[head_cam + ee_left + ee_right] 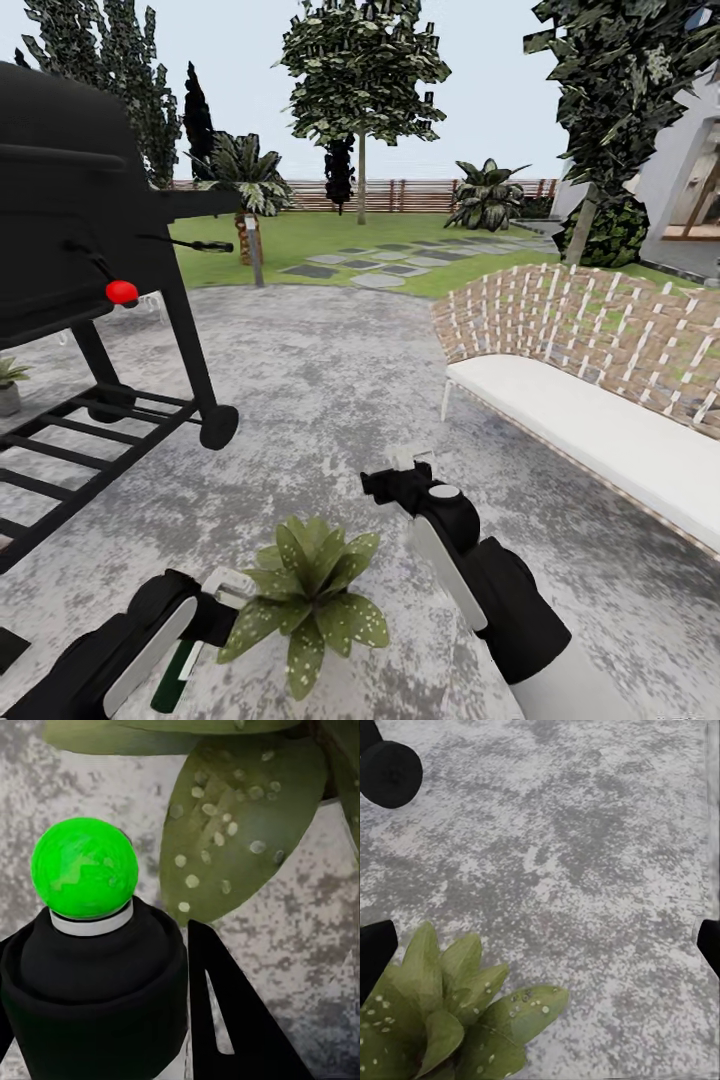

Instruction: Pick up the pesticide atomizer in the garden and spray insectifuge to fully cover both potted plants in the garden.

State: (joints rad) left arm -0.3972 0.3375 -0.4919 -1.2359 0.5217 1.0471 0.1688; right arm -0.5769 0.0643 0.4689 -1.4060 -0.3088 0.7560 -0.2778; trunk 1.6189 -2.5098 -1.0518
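My left gripper is shut on the pesticide atomizer, a dark green bottle hanging low at the bottom left. In the left wrist view its black neck carries a round, bright green spray head, with one dark finger beside it and a speckled leaf just beyond. The broad-leaved, white-speckled potted plant stands on the stone patio right next to that gripper. A second small potted plant in a grey pot sits at the far left under the grill. My right gripper hovers open above the patio, past the speckled plant.
A black grill on a wheeled frame fills the left side. A white bench with a wicker back lines the right. Grey patio stone stretches between them, with lawn, stepping stones and a wooden fence beyond.
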